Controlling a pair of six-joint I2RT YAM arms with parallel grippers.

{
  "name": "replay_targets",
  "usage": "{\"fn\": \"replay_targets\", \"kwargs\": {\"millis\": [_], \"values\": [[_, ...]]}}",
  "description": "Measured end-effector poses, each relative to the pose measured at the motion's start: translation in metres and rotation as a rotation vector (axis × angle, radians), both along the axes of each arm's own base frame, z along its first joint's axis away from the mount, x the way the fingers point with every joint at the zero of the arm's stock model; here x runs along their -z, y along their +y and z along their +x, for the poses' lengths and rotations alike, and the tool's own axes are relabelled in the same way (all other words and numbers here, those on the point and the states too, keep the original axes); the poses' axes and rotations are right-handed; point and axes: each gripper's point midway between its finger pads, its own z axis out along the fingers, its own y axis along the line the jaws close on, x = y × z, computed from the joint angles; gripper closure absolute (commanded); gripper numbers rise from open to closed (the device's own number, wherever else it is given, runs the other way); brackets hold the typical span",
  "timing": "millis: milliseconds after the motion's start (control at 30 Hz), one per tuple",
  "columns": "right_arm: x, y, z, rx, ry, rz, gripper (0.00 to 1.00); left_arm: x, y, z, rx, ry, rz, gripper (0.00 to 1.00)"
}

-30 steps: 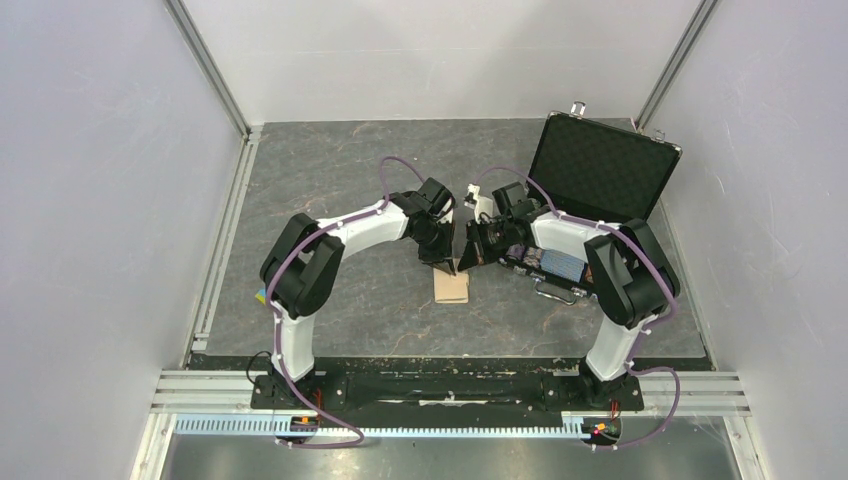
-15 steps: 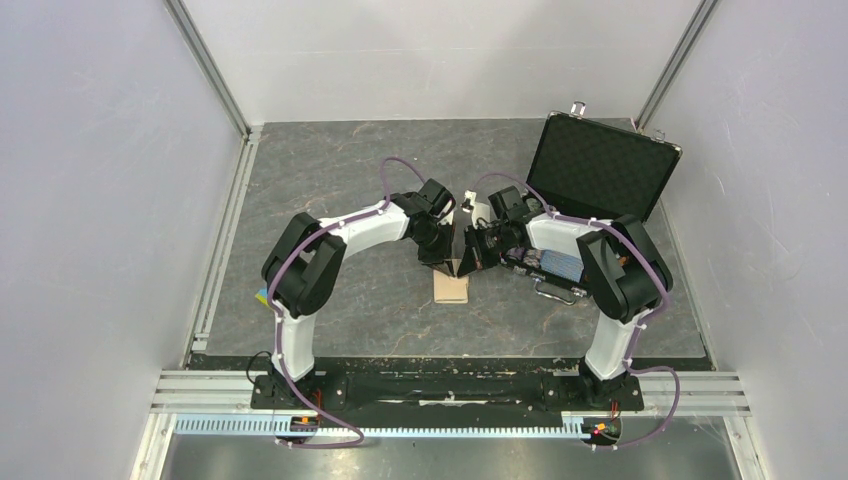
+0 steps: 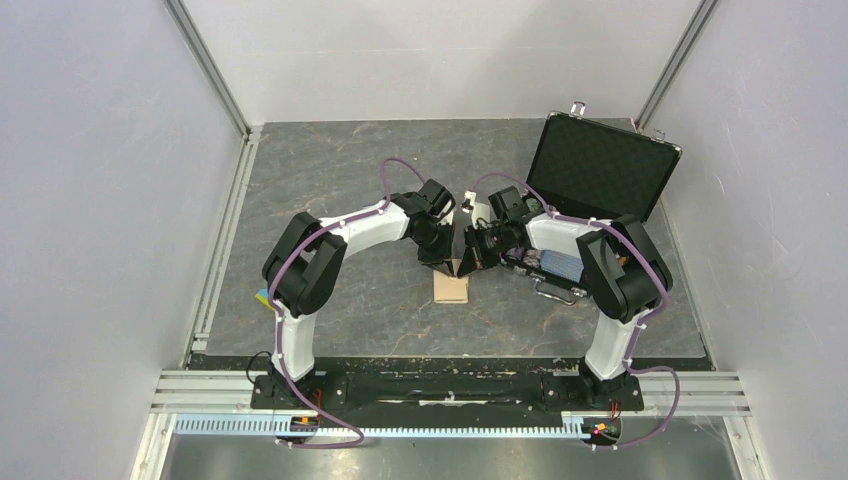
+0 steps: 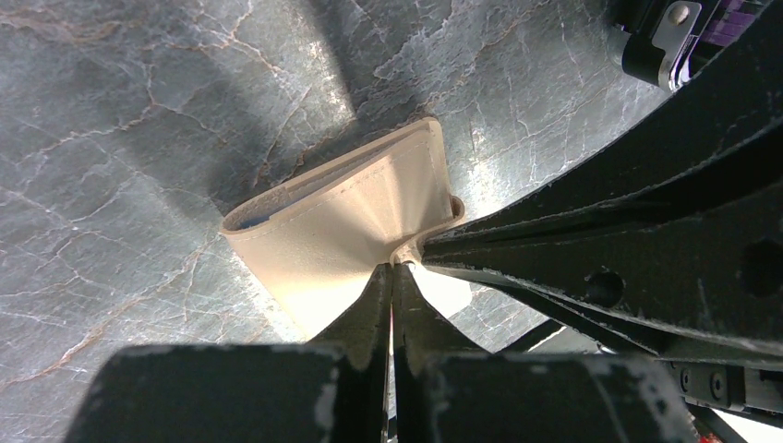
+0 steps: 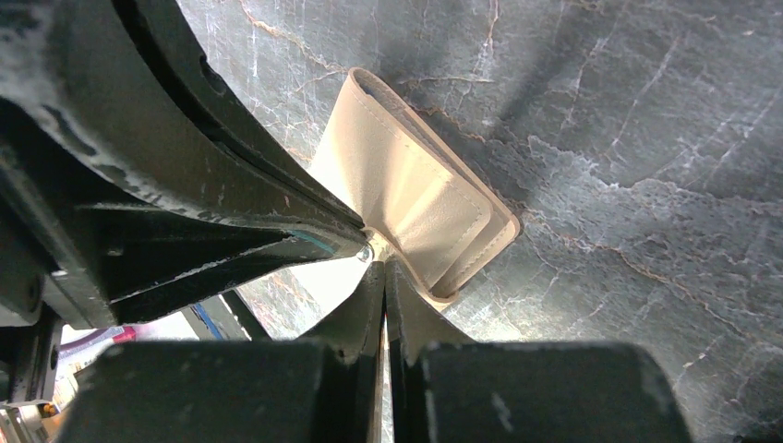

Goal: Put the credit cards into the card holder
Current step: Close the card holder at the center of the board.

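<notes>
Two arms converge from above on the card holder, lying on the desk; only this view shows the whole open black case. Left wrist: the left gripper pinches the holder's puckered edge. Right wrist: the right gripper, fingers pressed together, touches that edge beside a snap. Lift the flap slowly, without dragging the holder

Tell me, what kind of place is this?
Probably a robot testing booth. A left arm and a right arm are bolted to a metal rail beside a grey table, plain white walls box it in, and a tan wallet is there for practice.
</notes>
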Motion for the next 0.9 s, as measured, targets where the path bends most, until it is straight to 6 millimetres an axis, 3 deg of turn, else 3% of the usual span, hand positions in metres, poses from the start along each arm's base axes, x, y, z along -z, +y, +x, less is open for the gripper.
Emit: {"fn": "replay_targets", "kwargs": {"millis": [900], "values": [[0.0000,0.0010,-0.0010,-0.005,-0.012,0.002,1.00,0.0007,-0.0017,-0.0032,0.009,-0.004,0.010,0.98]]}}
